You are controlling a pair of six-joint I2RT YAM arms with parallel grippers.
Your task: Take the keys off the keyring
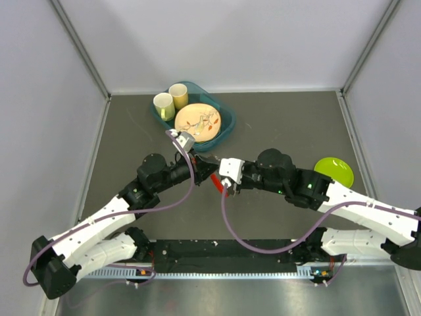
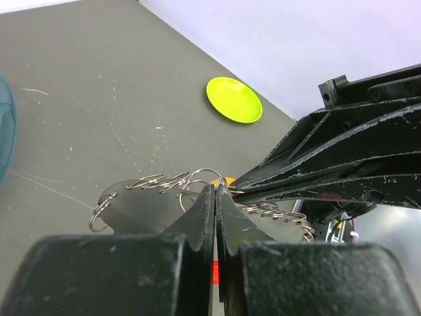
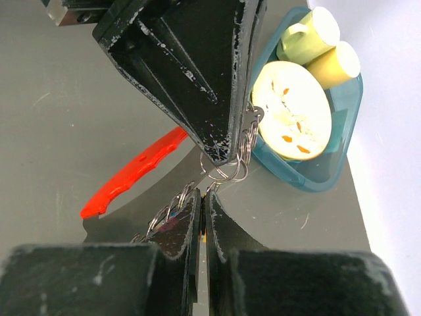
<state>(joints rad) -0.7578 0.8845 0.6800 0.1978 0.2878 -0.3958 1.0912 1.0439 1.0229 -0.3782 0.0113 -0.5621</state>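
Arms (image 1: 164,176) angle inward — left fingers (image 2: 212,201) and right fingers (image 3: 197,207) both pinch the keyring (image 3: 227,172).

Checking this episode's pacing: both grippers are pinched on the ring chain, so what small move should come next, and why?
Probably the right gripper should ease slightly away from the left gripper, tensioning the keyring links. Both are shut on them almost tip to tip, with the red clip hanging alongside, and no loose key is visible.
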